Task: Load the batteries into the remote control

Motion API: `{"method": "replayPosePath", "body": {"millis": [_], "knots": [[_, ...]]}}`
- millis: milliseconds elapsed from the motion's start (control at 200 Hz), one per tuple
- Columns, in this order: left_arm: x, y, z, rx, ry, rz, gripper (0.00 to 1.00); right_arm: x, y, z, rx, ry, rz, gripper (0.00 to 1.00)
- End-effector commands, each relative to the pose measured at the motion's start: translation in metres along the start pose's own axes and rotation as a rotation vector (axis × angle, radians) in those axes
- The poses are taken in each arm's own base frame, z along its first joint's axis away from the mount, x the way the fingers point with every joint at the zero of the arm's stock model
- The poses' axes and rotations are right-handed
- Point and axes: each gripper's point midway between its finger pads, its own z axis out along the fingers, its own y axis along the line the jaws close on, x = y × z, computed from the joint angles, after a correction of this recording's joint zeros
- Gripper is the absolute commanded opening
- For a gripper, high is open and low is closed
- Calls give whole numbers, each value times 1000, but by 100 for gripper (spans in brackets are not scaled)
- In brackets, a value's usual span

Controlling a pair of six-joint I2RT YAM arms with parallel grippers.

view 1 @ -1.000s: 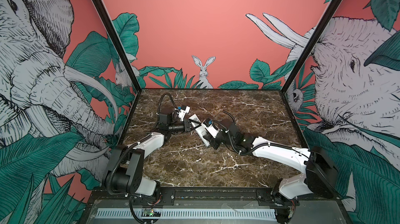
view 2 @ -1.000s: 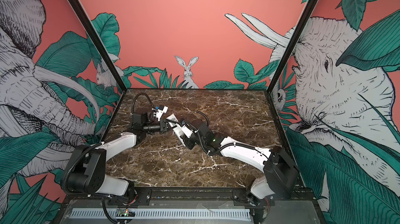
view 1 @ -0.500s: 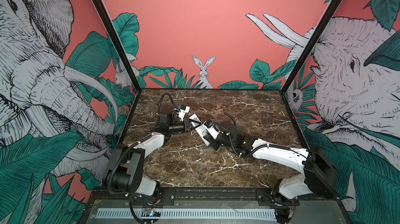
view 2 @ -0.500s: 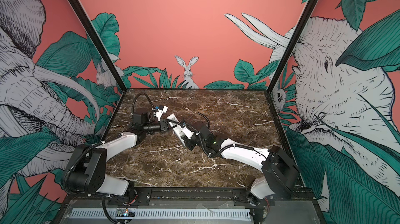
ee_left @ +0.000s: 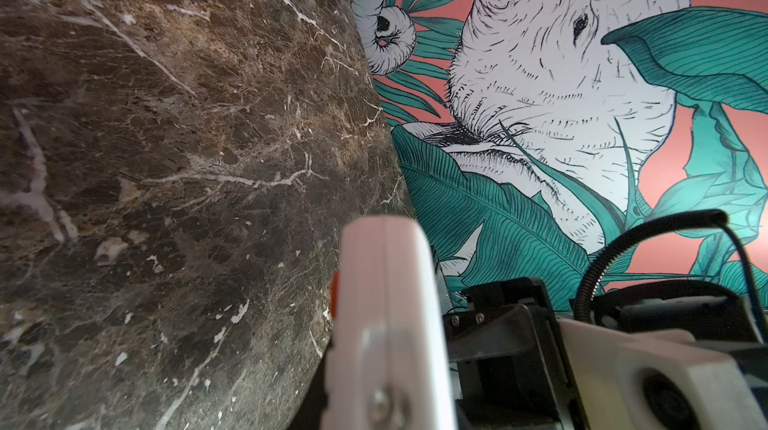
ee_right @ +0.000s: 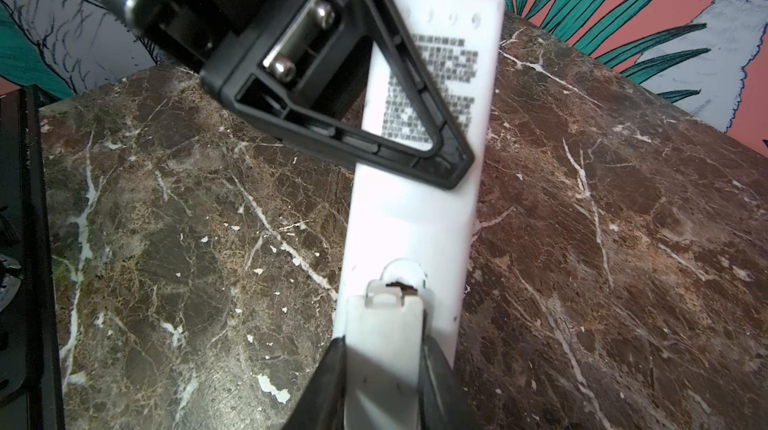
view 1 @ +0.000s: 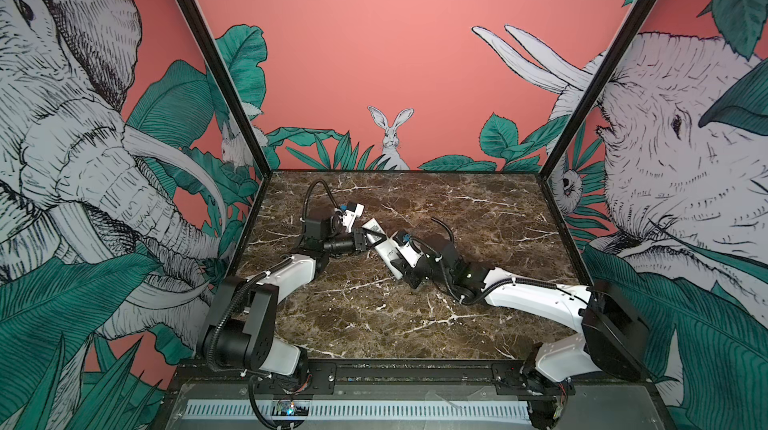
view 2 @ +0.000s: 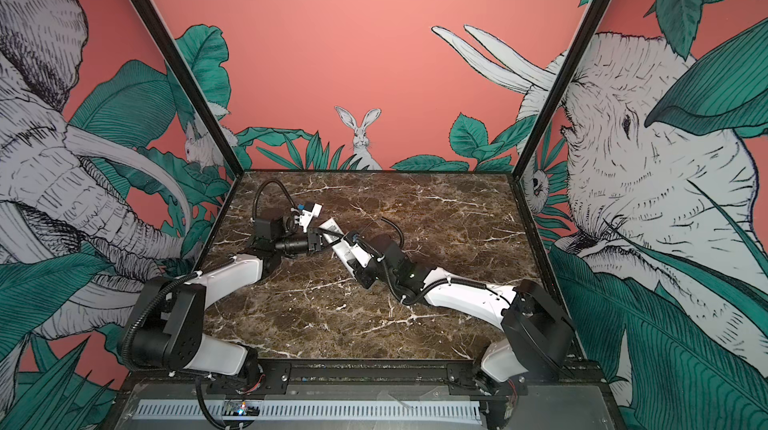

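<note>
The remote (view 1: 380, 240) sits mid-table, held off the marble table (view 1: 374, 315) between the two arms. In both top views its long axis runs diagonally, the far end toward the back wall and left, the near end toward the front and right. Its plain white back faces up, with a block of printed text (ee_right: 419, 91) near the far end.

The left gripper (view 1: 368, 236) is clenched on the remote across its far part; the right wrist view shows its black triangular finger (ee_right: 374, 116) lying over the printed text. In the left wrist view the remote (ee_left: 386, 324) is seen edge-on, with an orange button (ee_left: 334, 295) on the face turned toward the table.

The right gripper (ee_right: 384, 374) holds a small white cover (ee_right: 382, 349) between its dark fingers (ee_right: 434, 382), flat against the remote's near end, its latch tab (ee_right: 388, 295) at the rounded notch (ee_right: 403, 272). How firmly the jaws press cannot be told.

No batteries can be made out.
</note>
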Motion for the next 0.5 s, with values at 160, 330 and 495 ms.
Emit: {"method": "replayPosePath", "body": {"millis": [160,330,495], "knots": [[1,-22,-3,75,20,42,0,14,-12,-2,66,51,-2,32],[0,-22,-3,75,18,43,0,7,-10,-7,60,35,-7,35],[1,-22,-4,74,19,45,0,3,-7,-8,41,25,-13,39]]}}
